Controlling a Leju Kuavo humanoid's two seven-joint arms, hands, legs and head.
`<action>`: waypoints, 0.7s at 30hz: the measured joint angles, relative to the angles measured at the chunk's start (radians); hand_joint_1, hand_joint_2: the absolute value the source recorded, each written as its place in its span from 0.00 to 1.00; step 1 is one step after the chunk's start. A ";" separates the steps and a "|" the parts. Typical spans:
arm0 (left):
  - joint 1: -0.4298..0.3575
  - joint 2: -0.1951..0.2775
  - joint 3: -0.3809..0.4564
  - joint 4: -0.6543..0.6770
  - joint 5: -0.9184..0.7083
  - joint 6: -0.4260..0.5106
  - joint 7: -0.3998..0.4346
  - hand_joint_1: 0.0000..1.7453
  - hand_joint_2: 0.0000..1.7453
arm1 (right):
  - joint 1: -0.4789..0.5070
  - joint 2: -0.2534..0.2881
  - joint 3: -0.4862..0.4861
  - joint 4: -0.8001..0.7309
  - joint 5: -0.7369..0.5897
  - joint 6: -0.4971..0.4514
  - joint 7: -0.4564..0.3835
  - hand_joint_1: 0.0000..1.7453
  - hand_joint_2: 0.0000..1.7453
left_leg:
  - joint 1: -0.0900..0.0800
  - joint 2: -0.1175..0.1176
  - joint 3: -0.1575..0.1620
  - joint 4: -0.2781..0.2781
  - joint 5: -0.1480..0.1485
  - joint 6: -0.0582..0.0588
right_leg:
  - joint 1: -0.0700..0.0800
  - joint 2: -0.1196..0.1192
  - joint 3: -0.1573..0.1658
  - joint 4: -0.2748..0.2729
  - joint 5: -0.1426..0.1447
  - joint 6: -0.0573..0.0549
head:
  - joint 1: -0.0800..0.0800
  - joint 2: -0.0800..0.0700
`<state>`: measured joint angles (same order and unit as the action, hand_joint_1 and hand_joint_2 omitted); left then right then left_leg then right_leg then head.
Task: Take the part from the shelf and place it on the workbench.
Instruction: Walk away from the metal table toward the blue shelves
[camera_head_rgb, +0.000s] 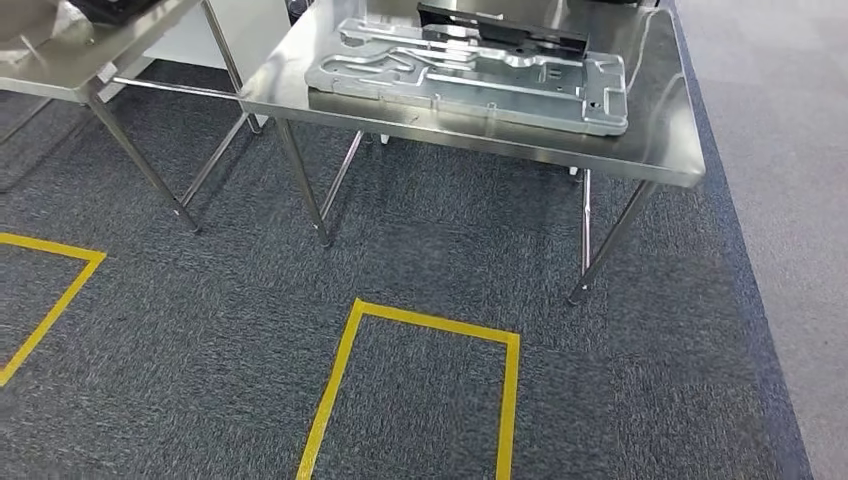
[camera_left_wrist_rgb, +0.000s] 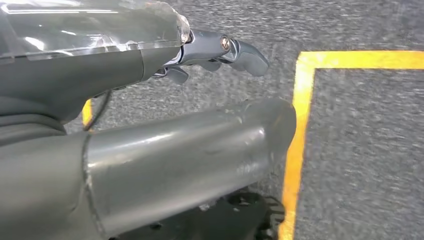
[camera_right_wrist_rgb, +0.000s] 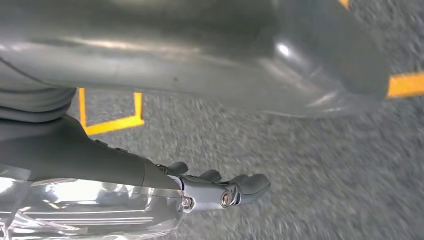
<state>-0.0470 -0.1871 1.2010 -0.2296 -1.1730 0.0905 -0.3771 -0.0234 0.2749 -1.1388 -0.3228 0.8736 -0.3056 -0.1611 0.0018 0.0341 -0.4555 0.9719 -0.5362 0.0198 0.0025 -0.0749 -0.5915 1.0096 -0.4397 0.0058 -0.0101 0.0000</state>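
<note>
Nearest in the head view, a yellow tape rectangle (camera_head_rgb: 420, 390) marks the dark grey carpet (camera_head_rgb: 230, 300) at the bottom centre of the frame, and a second yellow tape outline (camera_head_rgb: 50, 290) angles in at the lower left. Down at the wrists, the left hand (camera_left_wrist_rgb: 150, 125) hangs over the carpet, its thick grey thumb stretched out and its darker fingers (camera_left_wrist_rgb: 235, 50) extended and apart from the thumb, holding nothing. The right hand (camera_right_wrist_rgb: 165, 165) shows the same picture: fingers (camera_right_wrist_rgb: 245, 187) extended side by side, clear of the thumb, nothing between them, carpet and yellow tape behind.

Further up the head view, the shiny stainless steel workbench (camera_head_rgb: 660, 140) stands on slim metal legs in the upper centre. Lying flat on its top is the large silver stamped metal part (camera_head_rgb: 470, 75), with a long black part (camera_head_rgb: 500, 30) just beyond it toward the top edge. At the upper left, the corner of a second steel table (camera_head_rgb: 60, 70) comes in.
</note>
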 joint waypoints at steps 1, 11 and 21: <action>0.003 -0.001 0.000 0.000 -0.002 0.002 0.002 0.00 0.00 | -0.002 0.000 -0.001 0.007 0.008 0.002 0.013 0.00 0.00 | 0.002 -0.006 -0.004 -0.002 0.007 0.007 | -0.002 0.009 -0.005 0.012 -0.012 0.006 | 0.001 0.000; 0.003 -0.004 0.000 0.000 -0.010 0.019 0.015 0.00 0.00 | 0.000 0.000 -0.001 0.051 0.069 0.041 0.084 0.00 0.00 | 0.004 -0.084 -0.050 0.019 0.038 0.010 | -0.018 0.125 0.038 0.056 -0.066 0.015 | 0.010 0.000; -0.001 -0.003 -0.001 0.000 -0.024 0.029 0.015 0.00 0.00 | 0.000 0.003 0.016 0.076 0.118 0.122 0.139 0.00 0.00 | 0.013 -0.045 -0.193 0.279 -0.083 -0.045 | -0.016 0.058 0.064 -0.020 -0.053 -0.029 | -0.004 0.000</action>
<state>-0.0485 -0.1905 1.2003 -0.2296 -1.1965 0.1200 -0.3616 -0.0237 0.2778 -1.1226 -0.2463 0.9915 -0.1832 -0.0222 0.0153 -0.0111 -0.6488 1.2504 -0.6195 -0.0252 -0.0136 -0.0170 -0.5279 0.9892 -0.4928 -0.0231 -0.0137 0.0000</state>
